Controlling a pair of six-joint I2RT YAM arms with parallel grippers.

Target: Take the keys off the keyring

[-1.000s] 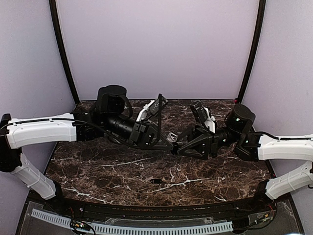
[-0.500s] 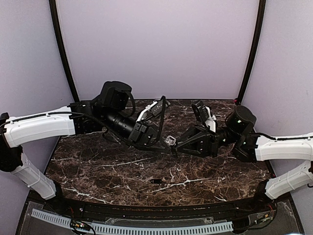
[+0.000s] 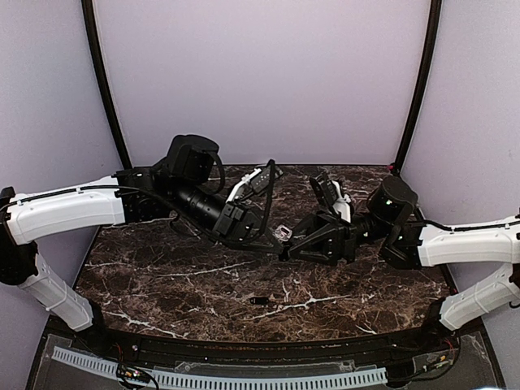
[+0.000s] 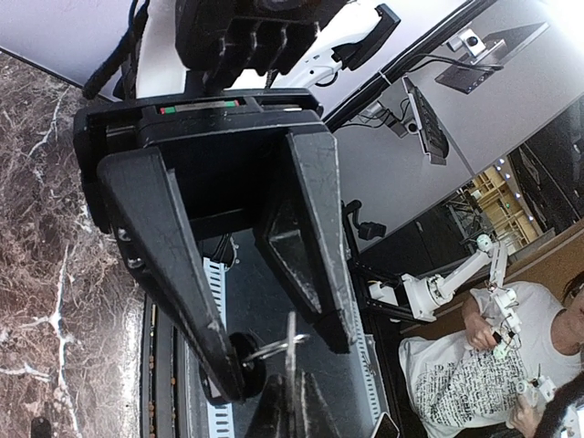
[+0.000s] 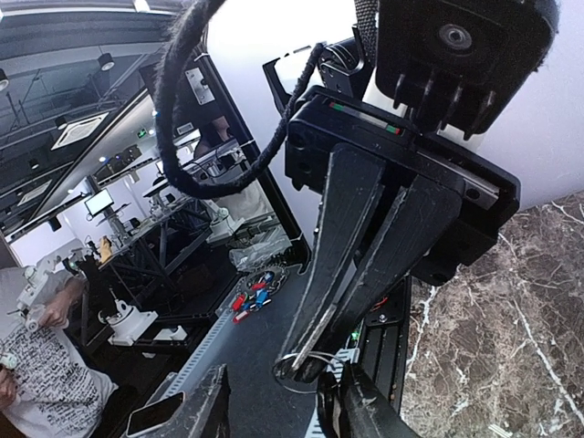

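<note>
The left hand (image 5: 307, 362) grips the keyring (image 4: 274, 348) tight while the half-open, empty right hand (image 5: 278, 412) straddles it, likely needing next to pinch a key (image 4: 290, 367) and slide it off.

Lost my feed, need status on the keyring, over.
Left gripper shut on keyring. Right gripper open at the ring. One key loose on table.

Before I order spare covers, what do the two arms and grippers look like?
The left arm and right arm have white shells, black joints and black cables. The left gripper and right gripper are black with tapered wedge fingers.
</note>
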